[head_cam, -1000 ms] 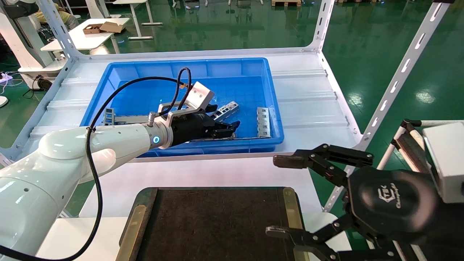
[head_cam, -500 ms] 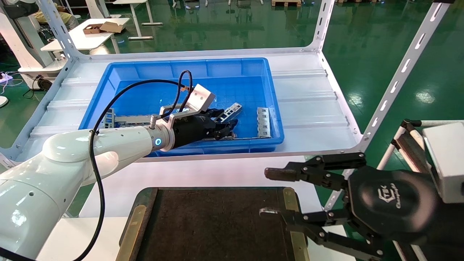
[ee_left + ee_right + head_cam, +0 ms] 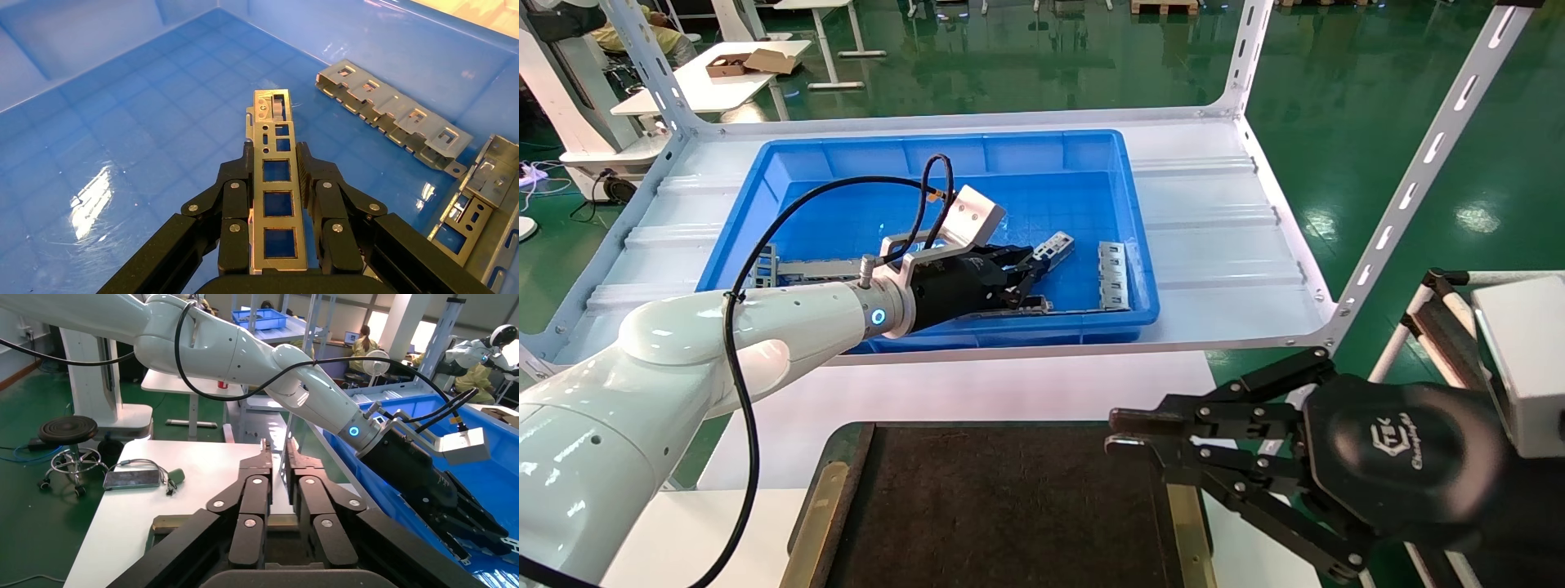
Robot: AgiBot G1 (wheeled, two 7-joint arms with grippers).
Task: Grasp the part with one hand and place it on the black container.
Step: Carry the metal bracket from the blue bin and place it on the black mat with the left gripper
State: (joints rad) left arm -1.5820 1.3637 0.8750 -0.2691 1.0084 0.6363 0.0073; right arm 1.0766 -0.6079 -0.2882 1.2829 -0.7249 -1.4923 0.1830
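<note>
The left tool (image 3: 1030, 269) reaches into the blue bin (image 3: 846, 159) and is clamped on the part (image 3: 276, 184), one finger (image 3: 235, 211) on each long edge, the strip's cutout end sticking out past the fingertips and still resting on the bin floor. Besides this part, the head view shows three other metal pieces in the bin: a tabbed plate (image 3: 1113, 273) near the right wall, a narrow bar (image 3: 1083, 311) along the near wall, and a long piece (image 3: 789, 267) at the left behind the arm. In the left wrist view the plate (image 3: 395, 116) and another piece (image 3: 483, 196) lie just beside the held part without touching it. The middle and far half of the bin floor are bare. The black container (image 3: 993, 506) sits on the white tabletop (image 3: 1009, 388) nearer the robot, well apart from the bin, its dark surface bare between two brass strips. The right tool (image 3: 1120, 433) hovers over the container's right strip, its fingers (image 3: 257, 490) brought nearly together on nothing. White shelf posts (image 3: 1418, 175) stand at the bin's corners.
</note>
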